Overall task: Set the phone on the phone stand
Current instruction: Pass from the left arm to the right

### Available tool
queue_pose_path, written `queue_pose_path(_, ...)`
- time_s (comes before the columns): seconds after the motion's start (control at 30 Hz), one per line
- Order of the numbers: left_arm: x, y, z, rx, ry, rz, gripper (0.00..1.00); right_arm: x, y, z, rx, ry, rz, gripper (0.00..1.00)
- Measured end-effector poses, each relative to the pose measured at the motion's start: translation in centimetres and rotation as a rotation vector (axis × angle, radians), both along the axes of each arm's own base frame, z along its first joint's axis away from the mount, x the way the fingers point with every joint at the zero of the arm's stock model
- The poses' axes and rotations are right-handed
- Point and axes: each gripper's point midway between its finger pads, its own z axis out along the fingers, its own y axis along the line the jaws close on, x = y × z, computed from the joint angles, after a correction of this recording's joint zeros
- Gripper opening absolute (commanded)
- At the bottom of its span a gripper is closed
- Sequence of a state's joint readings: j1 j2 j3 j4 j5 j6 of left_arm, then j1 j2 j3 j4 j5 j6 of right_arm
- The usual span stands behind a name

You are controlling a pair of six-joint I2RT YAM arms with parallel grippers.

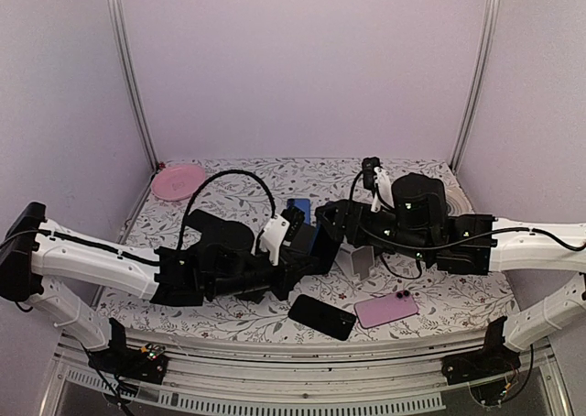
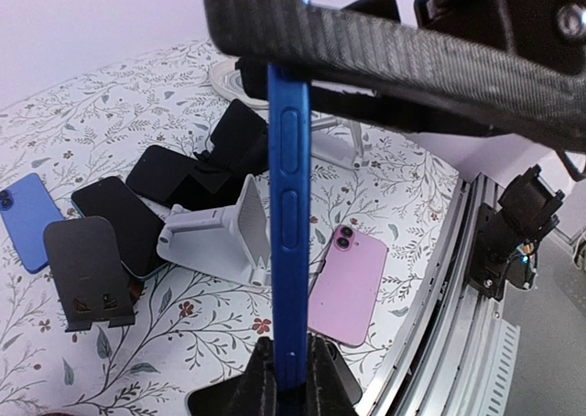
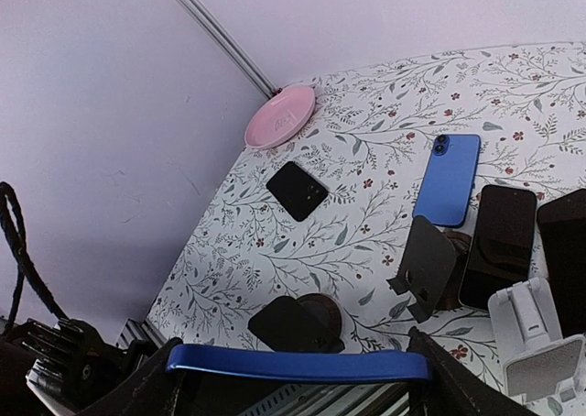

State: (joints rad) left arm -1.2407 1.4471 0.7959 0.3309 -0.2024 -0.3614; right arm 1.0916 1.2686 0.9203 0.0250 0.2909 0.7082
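Left wrist: phone (image 2: 291, 205) clamped in tool (image 2: 291, 379)

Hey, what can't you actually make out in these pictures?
- Right wrist view: whether the right gripper touches the blue phone; the frame edge cuts its fingers.
- Top view: the grey stand, partly under the right arm.
- Left wrist view: the blue phone's screen side, seen edge-on.
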Motion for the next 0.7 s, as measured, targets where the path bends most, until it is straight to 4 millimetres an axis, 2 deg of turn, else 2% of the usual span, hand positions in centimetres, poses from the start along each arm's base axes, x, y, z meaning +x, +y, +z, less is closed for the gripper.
queue_pose_path(0.5,0.12,0.02,-0.38,0.010,0.000,0.011,0.00,-0.09,0.20,-0.43,-0.011,0.008,0.012,0.75)
queue_pose_path(0.63,0.15,0.06,-0.42,0.012,0.000,0.014,0.00,-0.05,0.22,-0.45,-0.012,0.008,0.011,0.67)
queue_pose_path(0.7,0.16,0.06,-0.42,0.012,-0.001,0.014,0.05,-0.05,0.22,-0.45,-0.014,0.007,0.012,0.63)
